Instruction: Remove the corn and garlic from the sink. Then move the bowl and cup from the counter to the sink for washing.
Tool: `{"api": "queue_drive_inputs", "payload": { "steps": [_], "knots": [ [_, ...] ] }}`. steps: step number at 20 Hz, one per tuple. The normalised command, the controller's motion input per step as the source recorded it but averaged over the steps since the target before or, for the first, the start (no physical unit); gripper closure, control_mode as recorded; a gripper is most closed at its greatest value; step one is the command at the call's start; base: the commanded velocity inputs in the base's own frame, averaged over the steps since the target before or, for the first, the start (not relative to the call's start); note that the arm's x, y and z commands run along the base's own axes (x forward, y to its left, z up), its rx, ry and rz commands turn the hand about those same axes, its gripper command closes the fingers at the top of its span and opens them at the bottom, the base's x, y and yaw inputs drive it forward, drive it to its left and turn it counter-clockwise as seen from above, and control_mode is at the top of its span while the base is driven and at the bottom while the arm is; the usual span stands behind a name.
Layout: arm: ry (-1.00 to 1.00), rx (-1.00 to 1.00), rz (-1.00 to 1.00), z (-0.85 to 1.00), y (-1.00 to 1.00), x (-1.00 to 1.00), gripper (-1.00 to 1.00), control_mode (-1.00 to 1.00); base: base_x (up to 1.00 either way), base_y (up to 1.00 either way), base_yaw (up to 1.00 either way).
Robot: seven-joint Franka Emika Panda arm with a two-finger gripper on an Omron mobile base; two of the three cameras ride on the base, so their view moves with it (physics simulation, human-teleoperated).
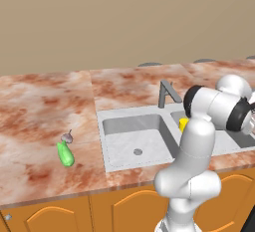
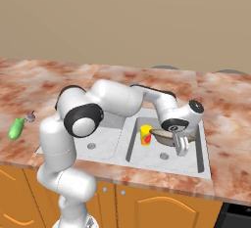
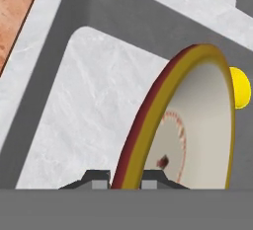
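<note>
While the fingers (image 3: 126, 178) pinch its rim, the bowl (image 3: 197, 125) — beige inside, yellow-and-maroon edged — stands tilted.

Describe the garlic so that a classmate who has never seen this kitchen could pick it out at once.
Start at the sink and look to the marble counter left of it. Two small things lie there close together; the garlic is the tiny greyish bulb with a thin dark stem tip, just behind the longer, bright green corn.

No text, label, brand, number or sign can be read on anything in these pictures.
</note>
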Motion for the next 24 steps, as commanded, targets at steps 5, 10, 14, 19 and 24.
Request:
{"api": "queue_drive_inputs", "payload": {
  "steps": [5,10,14,19,24],
  "knots": [
    [0.00,-0.02,0.00,-0.18,0.00,0.10,1.00,-1.00,0.00,0.00,0.00],
    [0.00,0.00,0.00,-0.18,-0.05,0.10,1.00,-1.00,0.00,0.00,0.00],
    [0.00,0.00,0.00,-0.18,-0.06,0.11,1.00,-1.00,0.00,0.00,0.00],
    [0.00,0.00,0.00,-0.16,-0.09,0.09,1.00,-1.00,0.00,0.00,0.00],
    [0.00,0.00,0.00,-0.13,-0.10,0.11,1.00,-1.00,0.00,0.00,0.00]
  ]
}}
